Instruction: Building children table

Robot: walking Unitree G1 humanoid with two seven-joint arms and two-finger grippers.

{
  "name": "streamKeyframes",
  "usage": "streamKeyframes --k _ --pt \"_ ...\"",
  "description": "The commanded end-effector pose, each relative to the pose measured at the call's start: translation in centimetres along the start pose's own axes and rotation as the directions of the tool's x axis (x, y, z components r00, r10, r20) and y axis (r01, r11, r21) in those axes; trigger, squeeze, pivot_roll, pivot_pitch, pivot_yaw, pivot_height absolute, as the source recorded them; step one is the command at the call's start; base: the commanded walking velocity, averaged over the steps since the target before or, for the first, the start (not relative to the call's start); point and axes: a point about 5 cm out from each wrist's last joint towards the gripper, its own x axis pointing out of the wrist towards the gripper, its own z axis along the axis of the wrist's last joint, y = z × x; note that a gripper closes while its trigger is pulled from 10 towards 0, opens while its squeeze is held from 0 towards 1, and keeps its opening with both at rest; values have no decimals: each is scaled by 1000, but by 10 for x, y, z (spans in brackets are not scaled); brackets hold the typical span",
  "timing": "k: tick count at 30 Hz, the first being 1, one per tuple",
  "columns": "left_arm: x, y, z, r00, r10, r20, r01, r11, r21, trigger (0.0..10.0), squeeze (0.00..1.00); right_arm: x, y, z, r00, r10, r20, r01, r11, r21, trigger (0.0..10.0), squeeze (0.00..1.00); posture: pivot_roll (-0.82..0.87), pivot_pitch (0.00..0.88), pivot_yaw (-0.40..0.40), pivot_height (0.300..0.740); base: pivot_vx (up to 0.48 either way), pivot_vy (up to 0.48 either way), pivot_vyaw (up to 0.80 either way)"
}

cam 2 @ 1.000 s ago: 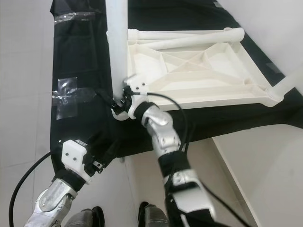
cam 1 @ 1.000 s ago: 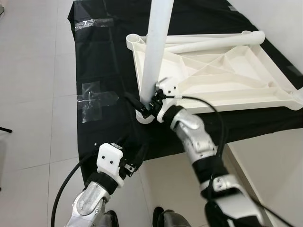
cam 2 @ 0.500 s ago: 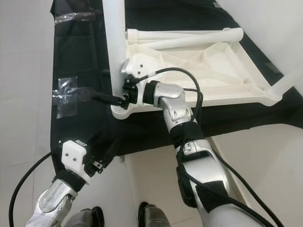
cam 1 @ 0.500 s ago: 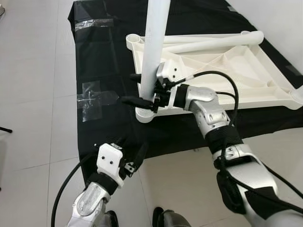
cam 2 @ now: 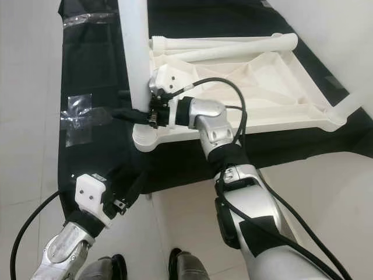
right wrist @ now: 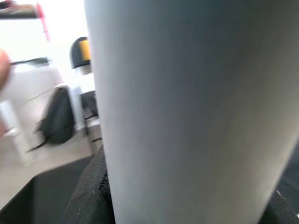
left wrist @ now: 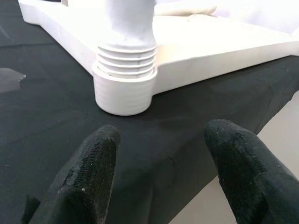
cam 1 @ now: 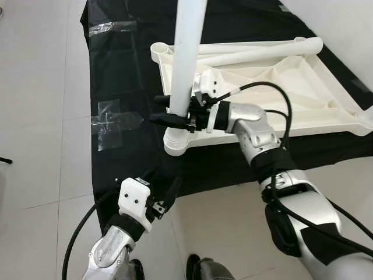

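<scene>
While the upright table leg (cam 1: 187,58) stands in its corner socket (cam 1: 176,142), right gripper (cam 1: 170,109) clasps it sideways; left gripper (left wrist: 159,172) hangs open, empty, lower.

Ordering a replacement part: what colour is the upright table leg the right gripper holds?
White. The table leg, held by the right gripper, shows best in the left eye view.

right gripper (cam 2: 137,111) clasping upright white leg (cam 2: 136,58) (corner socket), upturned tabletop (cam 2: 250,87), black cloth (cam 2: 93,64)
</scene>
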Motion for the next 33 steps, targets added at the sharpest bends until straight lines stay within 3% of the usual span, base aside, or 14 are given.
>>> streamKeyframes --k 1,2,4,5,7,14,15,17,18,22,25,26,27,33 --pt "-5 1 -3 1000 -2 -18 2 1000 7 10000 0 -5 9 -40 942 -312 -125 323 942 86 0 0 91 255 -89 740 0 0 0" --pt "-5 1 -3 1000 -2 -18 2 1000 7 10000 0 -5 9 -40 942 -312 -125 323 942 86 0 0 91 255 -89 740 0 0 0" --pt "-5 2 -3 1000 0 -18 0 1000 7 10000 0 -7 15 -54 868 -466 -169 488 865 117 0 0 91 255 -89 740 0 0 0" --pt "-4 4 -2 1000 1 -19 -1 1000 2 10000 0 -11 34 -72 799 -549 -247 591 793 148 0 0 77 266 -70 740 0 0 0" --pt "-4 5 -3 1000 -6 -21 6 1000 -3 10000 0 -8 53 -83 773 -566 -286 622 766 166 0 0 63 253 -57 740 0 0 0" --pt "0 6 -5 999 -27 -23 27 999 -17 10000 0 20 54 -71 801 -549 -241 589 793 153 0 0 77 243 -61 740 0 0 0" --pt "0 6 -4 1000 -21 -21 21 1000 -14 10000 0 22 50 -68 803 -548 -234 585 800 134 9216 0 80 243 -64 740 0 0 0" --pt "0 6 -4 1000 -11 -18 11 1000 -11 10000 0 24 45 -64 818 -532 -220 565 815 127 10000 0 86 242 -67 740 0 0 0" --pt "0 5 -4 1000 0 -15 0 1000 -8 10000 0 22 34 -53 857 -489 -163 510 851 123 10000 1000 93 243 -72 740 0 0 0" --pt "0 5 -3 1000 1 -14 -1 1000 -8 10000 0 22 32 -48 867 -476 -146 494 860 128 10000 1000 93 243 -72 740 0 0 0" --pt "0 4 -3 1000 4 -11 -4 1000 -3 10000 0 15 23 -35 929 -357 -97 367 923 116 10000 1000 99 242 -71 740 0 0 0" --pt "0 4 -2 1000 9 -9 -9 1000 7 10000 0 11 19 -31 950 -298 -89 306 949 83 10000 863 103 242 -74 740 0 0 0" --pt "-1 4 0 1000 16 -6 -16 1000 23 10000 0 6 14 -27 968 -235 -88 240 969 54 10000 0 108 242 -75 740 0 0 0" --pt "-8 1 7 998 64 5 -64 994 85 10000 0 -3 -3 -12 989 -108 -99 106 994 -22 10000 0 122 242 -75 740 0 0 0"
